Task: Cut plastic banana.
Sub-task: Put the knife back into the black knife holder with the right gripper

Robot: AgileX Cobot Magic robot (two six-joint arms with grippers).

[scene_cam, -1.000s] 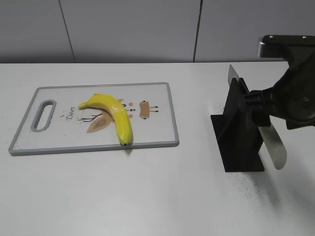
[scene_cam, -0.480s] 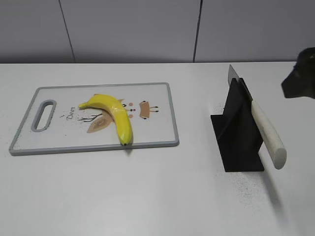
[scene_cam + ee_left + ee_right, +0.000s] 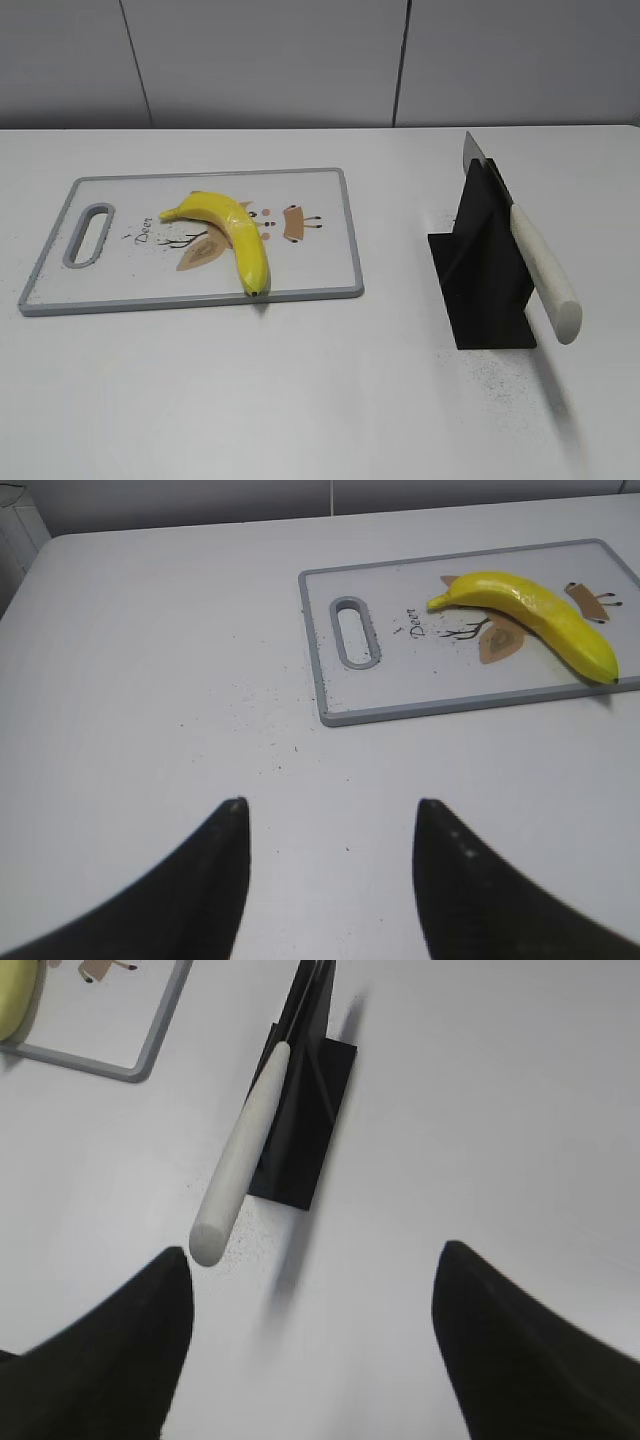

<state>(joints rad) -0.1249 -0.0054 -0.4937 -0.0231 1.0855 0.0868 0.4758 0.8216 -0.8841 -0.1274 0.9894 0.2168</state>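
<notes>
A yellow plastic banana [image 3: 230,236] lies whole on the grey-rimmed cutting board [image 3: 310,270]; both also show in the left wrist view, banana [image 3: 540,620] and board [image 3: 330,690]. A knife with a white handle [image 3: 545,272] rests in a black stand [image 3: 485,290], handle slanting out toward the front; it shows in the right wrist view too [image 3: 240,1160]. My left gripper [image 3: 330,815] is open and empty over bare table, left of the board. My right gripper [image 3: 312,1260] is open and empty, well back from and above the handle. Neither gripper shows in the exterior view.
The black stand [image 3: 305,1120] sits on the white table to the right of the board. The board's handle slot [image 3: 88,235] is at its left end. A grey wall runs behind the table.
The right arm, which was at the knife stand a second ago, has drawn back out of the exterior view. The knife stays in the stand. The banana has not moved.
</notes>
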